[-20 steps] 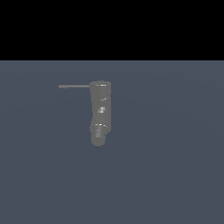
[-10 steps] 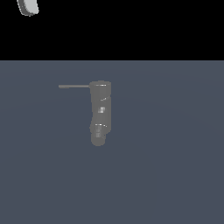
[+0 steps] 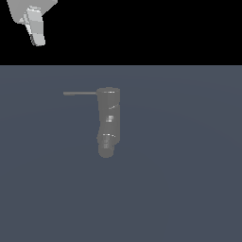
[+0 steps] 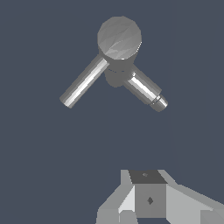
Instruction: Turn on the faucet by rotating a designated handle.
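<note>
At the exterior view's top left, my gripper (image 3: pixel 35 33) hangs well apart from the faucet (image 3: pixel 108 120); I cannot tell whether its fingers are apart. The handle (image 3: pixel 80 93) juts toward that side, so I judge this an approach.

The faucet (image 3: pixel 109 120) is a thick, dull grey, cylinder-like body standing on the flat slate-grey floor (image 3: pixel 189 189), slightly bent partway along, with a rounded spout end (image 3: pixel 106 150) and small pale glints on its side. In the wrist view its round faceted top (image 4: pixel 119 37) faces the camera. The handle (image 3: pixel 80 93), a thin straight grey rod, projects sideways from the faucet's top toward the exterior view's left; nothing touches it.
</note>
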Controlling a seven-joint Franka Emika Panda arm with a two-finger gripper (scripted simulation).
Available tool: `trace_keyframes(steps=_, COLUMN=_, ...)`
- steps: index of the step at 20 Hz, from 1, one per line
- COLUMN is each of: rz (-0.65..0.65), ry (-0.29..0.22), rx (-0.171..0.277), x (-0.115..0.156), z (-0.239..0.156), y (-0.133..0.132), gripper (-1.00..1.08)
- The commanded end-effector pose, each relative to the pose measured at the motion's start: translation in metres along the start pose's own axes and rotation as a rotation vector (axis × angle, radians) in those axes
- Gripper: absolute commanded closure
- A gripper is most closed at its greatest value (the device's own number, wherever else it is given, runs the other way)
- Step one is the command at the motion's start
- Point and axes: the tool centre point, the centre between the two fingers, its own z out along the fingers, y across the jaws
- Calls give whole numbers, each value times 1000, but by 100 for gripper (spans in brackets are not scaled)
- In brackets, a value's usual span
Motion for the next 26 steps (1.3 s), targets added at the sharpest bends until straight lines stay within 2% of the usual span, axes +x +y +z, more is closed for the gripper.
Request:
trace_keyframes(steps=1, rz=49, ry=-1, rx=0, x=3, z=9, y=-11, gripper=108)
trace_keyframes(steps=15, rz=304, ry=-3, rx=-5, x=32, z=57, y=-64, gripper=108)
trace_keyframes(steps=26, rz=522, ry=0, rx=-14, x=68, z=99, y=-102, gripper=108)
